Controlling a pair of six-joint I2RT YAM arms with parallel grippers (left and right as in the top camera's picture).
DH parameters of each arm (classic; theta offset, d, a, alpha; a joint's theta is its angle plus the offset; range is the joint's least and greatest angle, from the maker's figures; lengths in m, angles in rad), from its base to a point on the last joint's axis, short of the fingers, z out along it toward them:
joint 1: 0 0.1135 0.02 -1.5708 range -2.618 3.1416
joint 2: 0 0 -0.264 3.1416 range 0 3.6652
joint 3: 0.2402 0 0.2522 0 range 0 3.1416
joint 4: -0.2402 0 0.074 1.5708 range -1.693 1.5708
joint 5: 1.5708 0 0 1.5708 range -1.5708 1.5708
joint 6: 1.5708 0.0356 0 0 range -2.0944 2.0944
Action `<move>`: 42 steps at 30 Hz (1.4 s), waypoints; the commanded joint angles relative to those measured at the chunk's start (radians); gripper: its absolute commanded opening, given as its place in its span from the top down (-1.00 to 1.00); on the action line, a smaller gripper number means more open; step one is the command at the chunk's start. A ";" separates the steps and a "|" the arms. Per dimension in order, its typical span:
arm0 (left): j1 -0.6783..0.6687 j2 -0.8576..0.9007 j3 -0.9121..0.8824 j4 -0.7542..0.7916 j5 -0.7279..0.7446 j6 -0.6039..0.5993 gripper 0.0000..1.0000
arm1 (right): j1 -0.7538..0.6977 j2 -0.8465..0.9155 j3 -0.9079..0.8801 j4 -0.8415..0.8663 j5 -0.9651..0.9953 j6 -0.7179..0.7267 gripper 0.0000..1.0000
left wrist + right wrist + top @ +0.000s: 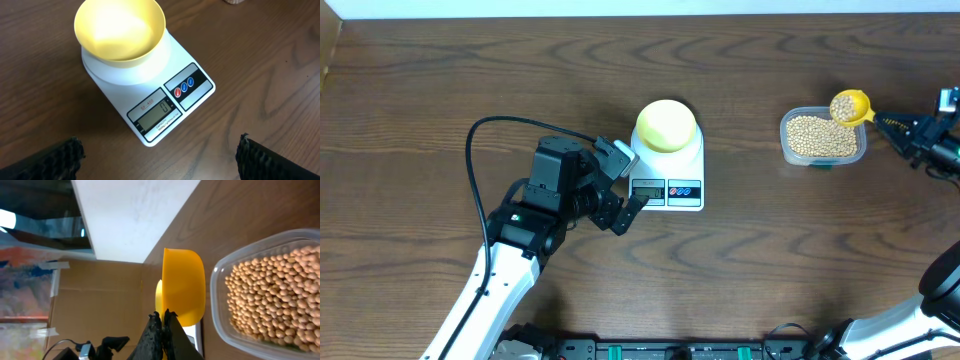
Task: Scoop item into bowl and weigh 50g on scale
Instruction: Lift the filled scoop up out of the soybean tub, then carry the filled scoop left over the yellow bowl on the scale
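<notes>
The pale-yellow bowl (666, 125) (120, 30) stands empty on the platform of the white scale (672, 175) (150, 95). My left gripper (625, 182) (160, 162) hovers open just left of the scale's front, with nothing between its fingers (60, 160). At the right, tan beans (820, 138) (270, 300) fill a clear tub (788, 150). My right gripper (892, 125) (163, 316) is shut on the handle of a small yellow scoop (849, 106) (184, 287). The scoop is partly filled with beans and held over the tub's far right corner.
The tub's clear rim (220, 325) lies well below the scoop. A black cable (480, 150) loops over the table left of my left arm. Brown wood tabletop (750, 250) stretches between scale and tub.
</notes>
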 commanded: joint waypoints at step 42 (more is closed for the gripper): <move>0.003 0.006 -0.015 -0.005 0.013 0.021 -0.99 | 0.442 0.012 -0.005 0.165 0.086 0.192 0.97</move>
